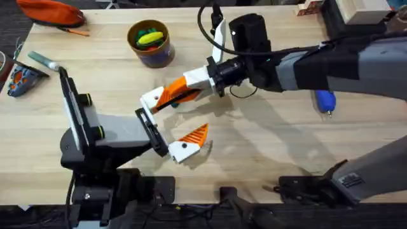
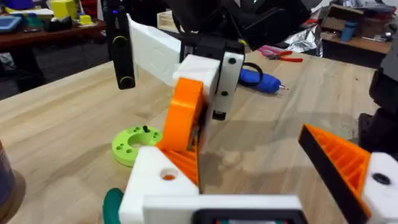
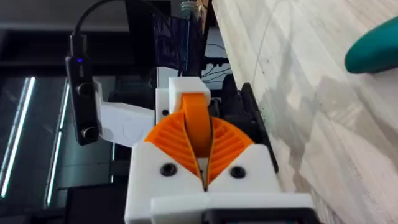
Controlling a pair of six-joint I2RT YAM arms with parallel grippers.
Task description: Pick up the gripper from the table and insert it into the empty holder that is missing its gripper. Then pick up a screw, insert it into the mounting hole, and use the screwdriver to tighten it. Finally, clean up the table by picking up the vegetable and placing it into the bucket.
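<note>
My right gripper (image 1: 170, 97) (image 3: 198, 134) is shut on the gripper (image 2: 184, 115) (image 3: 195, 115), a small orange finger piece. It holds the piece against the white holder (image 1: 151, 99) (image 2: 155, 177) on one end of my left gripper's rail. Orange shows through the holder's side hole. My left gripper (image 1: 178, 121) (image 2: 261, 171) is wide open, with its one orange finger (image 1: 194, 134) (image 2: 339, 155) on the other side. The blue screwdriver (image 1: 325, 100) (image 2: 260, 79) lies on the table to the right. A dark green vegetable (image 2: 112, 202) (image 3: 373, 43) lies beside the holder. The bucket (image 1: 151, 43) stands at the back.
A green ring (image 2: 134, 142) with a small black piece on it lies by the holder. The bucket holds yellow and green toy pieces. An orange pouch (image 1: 51, 11) and a hand tool (image 1: 22, 76) sit at the far left. Pliers (image 2: 283, 55) lie beyond the screwdriver.
</note>
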